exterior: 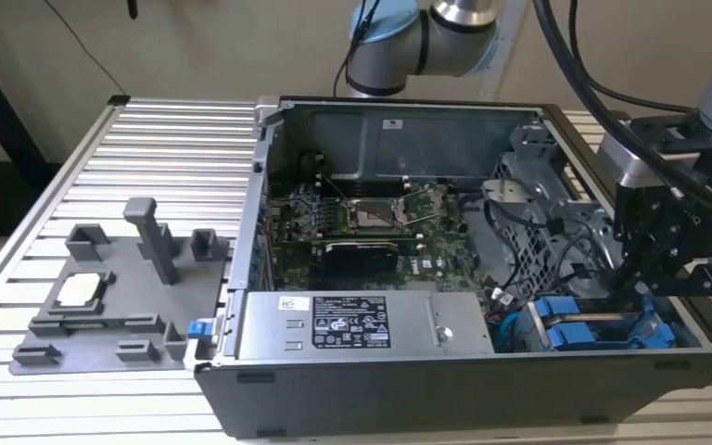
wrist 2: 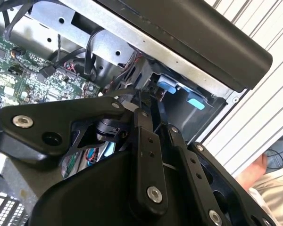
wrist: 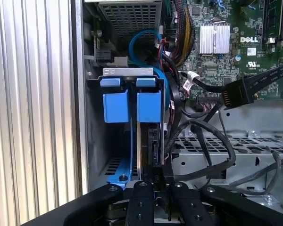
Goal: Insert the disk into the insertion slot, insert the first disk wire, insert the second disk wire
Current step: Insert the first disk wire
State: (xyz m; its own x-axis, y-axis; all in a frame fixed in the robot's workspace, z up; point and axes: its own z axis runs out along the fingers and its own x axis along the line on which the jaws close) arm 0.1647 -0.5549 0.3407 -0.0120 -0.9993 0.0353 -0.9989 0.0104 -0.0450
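I am hanging over a ribbed metal table that is carrying an open computer case. In the case's near corner at the exterior view's right, the grey slot is holding the disk on edge. Its bright blue tab is facing me, just beside a twin carrier. My gripper is pinching narrowly on a black wire, and my fingers are hiding its plug.
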